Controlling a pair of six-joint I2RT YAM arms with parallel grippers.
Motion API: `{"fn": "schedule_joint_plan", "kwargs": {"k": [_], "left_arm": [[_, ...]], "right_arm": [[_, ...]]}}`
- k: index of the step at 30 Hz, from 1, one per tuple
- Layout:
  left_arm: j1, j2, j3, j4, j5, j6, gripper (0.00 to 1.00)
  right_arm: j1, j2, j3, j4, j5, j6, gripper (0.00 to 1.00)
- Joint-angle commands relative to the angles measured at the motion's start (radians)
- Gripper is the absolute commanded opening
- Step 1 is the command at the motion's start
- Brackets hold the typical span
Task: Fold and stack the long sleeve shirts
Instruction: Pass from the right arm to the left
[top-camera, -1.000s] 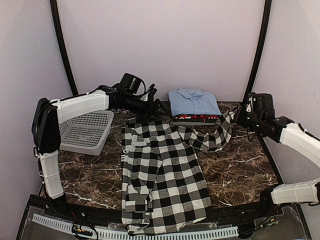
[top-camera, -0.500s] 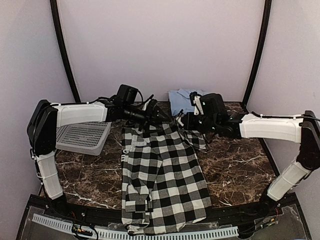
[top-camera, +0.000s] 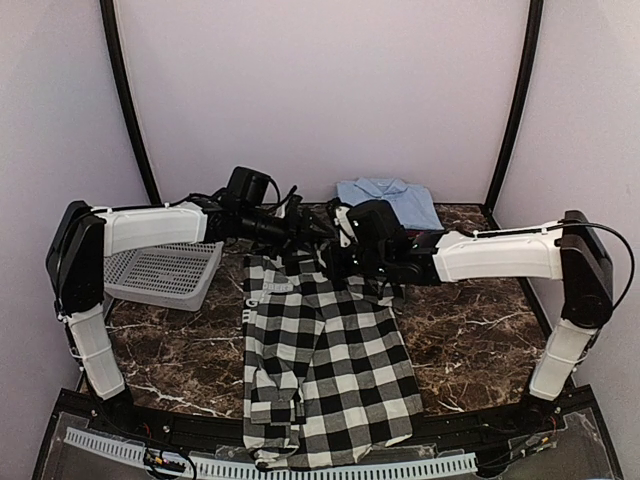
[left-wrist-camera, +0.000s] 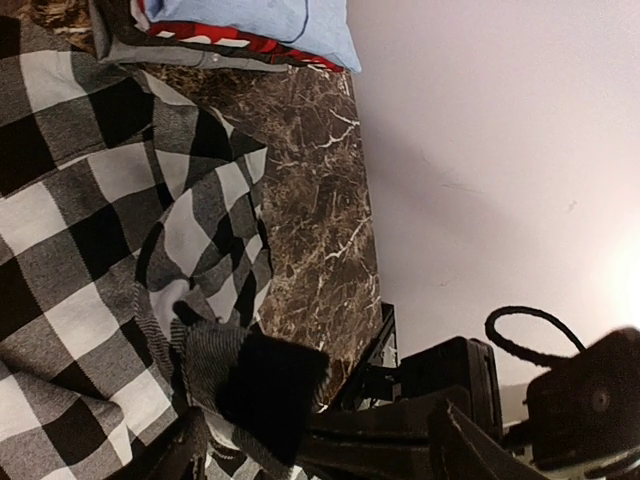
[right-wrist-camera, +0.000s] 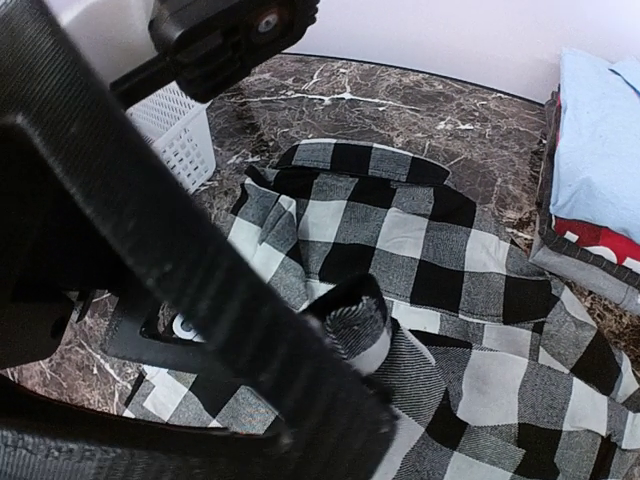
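Checked shirt (top-camera: 325, 350), folded stack (top-camera: 386, 199) behind, basket (top-camera: 165, 271) left

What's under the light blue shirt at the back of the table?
The edge of a red shirt, then a grey layer below it. The light blue shirt covers the rest of both.

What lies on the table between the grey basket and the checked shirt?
Only bare marble table between the grey basket and the checked shirt, as the top view shows.

White block lettering (top-camera: 268, 287) on the checked shirt (top-camera: 330, 350), left of centre, is too blurred to read. Nothing else legible.
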Motion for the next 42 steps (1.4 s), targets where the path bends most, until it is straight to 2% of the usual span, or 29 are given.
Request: {"fn": "schedule_joint_plan", "kwargs": {"k": [1,4,12,19,23,24,26,27,29,35,37,42], "left_arm": [[0.001,-0.062,0.044,-0.173,-0.145,0.070,0.72],[0.001,-0.036,0.089,-0.272,-0.188,0.107,0.69],[0.003,0.018,0.117,-0.336,-0.216,0.137,0.58],[0.003,0.055,0.149,-0.377,-0.230,0.171,0.42],[0.003,0.072,0.162,-0.393,-0.230,0.183,0.25],[0.003,0.073,0.164,-0.396,-0.232,0.184,0.15],[0.003,0.076,0.174,-0.401,-0.236,0.189,0.02],[0.003,0.077,0.177,-0.402,-0.238,0.195,0.01],[0.004,0.074,0.192,-0.414,-0.245,0.207,0.00],[0.020,0.024,0.228,-0.426,-0.306,0.247,0.00],[0.033,-0.009,0.230,-0.416,-0.318,0.256,0.00],[0.055,-0.098,0.231,-0.390,-0.328,0.290,0.00]], "right_arm": [[0.049,0.030,0.062,-0.015,0.096,-0.081,0.00],[0.067,0.048,0.082,-0.016,0.148,-0.118,0.00],[0.101,0.119,0.154,-0.079,0.221,-0.205,0.00],[0.110,0.144,0.180,-0.094,0.221,-0.242,0.00],[0.113,0.146,0.176,-0.102,0.207,-0.250,0.00],[0.113,0.146,0.176,-0.104,0.204,-0.250,0.00],[0.114,0.144,0.175,-0.118,0.201,-0.239,0.00],[0.114,0.139,0.174,-0.126,0.201,-0.230,0.03],[0.111,0.122,0.173,-0.158,0.213,-0.202,0.15],[0.076,-0.025,0.095,-0.321,0.231,-0.006,0.54],[0.060,-0.098,0.029,-0.365,0.203,0.085,0.59],[0.052,-0.279,-0.140,-0.466,0.173,0.236,0.61]]}}
